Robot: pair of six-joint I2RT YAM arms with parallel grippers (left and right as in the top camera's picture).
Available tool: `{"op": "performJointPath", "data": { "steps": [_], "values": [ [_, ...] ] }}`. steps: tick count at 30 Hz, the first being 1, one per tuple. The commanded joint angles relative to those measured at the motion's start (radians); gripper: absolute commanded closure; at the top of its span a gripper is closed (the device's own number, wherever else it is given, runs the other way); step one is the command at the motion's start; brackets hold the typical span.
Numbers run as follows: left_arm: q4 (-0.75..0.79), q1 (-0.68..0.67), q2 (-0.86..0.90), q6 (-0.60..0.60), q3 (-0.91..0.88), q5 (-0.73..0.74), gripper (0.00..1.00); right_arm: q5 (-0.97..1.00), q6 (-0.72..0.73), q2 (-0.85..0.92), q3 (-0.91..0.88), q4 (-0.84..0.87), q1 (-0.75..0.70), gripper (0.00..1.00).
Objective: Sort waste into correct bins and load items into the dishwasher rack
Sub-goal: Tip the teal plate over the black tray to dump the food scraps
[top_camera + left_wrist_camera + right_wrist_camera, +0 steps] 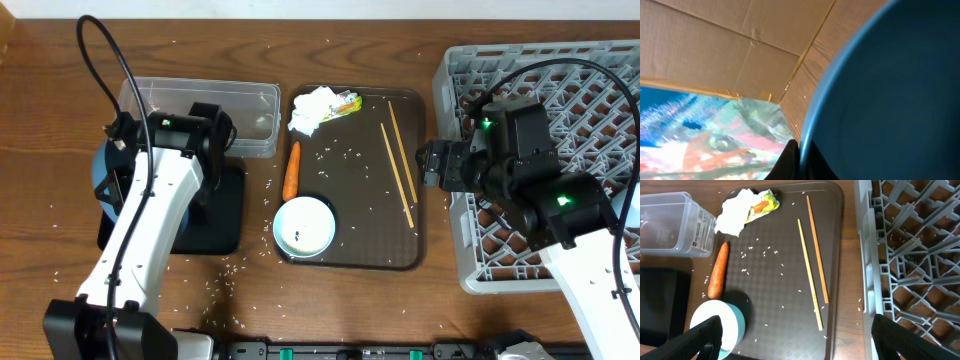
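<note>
Now my left claw (792,159) is pinching the rim of the dark-blue bowl (880,100), which is held tilted at the bench's left side, near the black tray (225,215). I judge that emptying scraps is the step in hand. My right claw (432,165) is spread wide and empty above the right rim of the brown tray (425,200). Next, probably, come the chopsticks (812,265), which are thin, lie flat and need a low pinch. The rack (865,255) has its wall just beside, so rightward room is tight; leftward the tray lies open.
</note>
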Motion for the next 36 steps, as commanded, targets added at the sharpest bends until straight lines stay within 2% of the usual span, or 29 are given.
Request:
{"op": "performJointPath", "data": {
  "steps": [1,14,18,21,27,31,36],
  "values": [
    [0.002,0.003,0.001,0.044,0.025,-0.063,0.94,0.01,0.01,-0.007,0.003,0.002,-0.005,0.12],
    [0.005,0.003,0.002,0.074,0.025,-0.054,0.94,0.01,0.013,-0.008,0.003,-0.009,-0.005,0.11],
    [0.056,-0.012,0.005,0.077,0.024,0.048,0.94,0.01,0.013,-0.008,0.003,-0.004,-0.005,0.11],
    [0.019,-0.011,0.006,0.082,0.024,-0.052,0.94,0.009,0.018,-0.008,0.003,0.004,-0.005,0.12],
    [-0.047,-0.012,0.006,0.081,0.024,-0.088,0.94,0.006,0.017,-0.008,0.003,-0.003,-0.005,0.11],
    [-0.024,-0.026,0.006,0.082,0.024,-0.044,0.94,0.006,0.017,-0.008,0.003,0.007,-0.005,0.11],
    [-0.021,-0.027,0.006,0.081,0.024,-0.087,0.94,-0.006,0.017,-0.008,0.003,0.0,-0.005,0.11]
  ]
}}
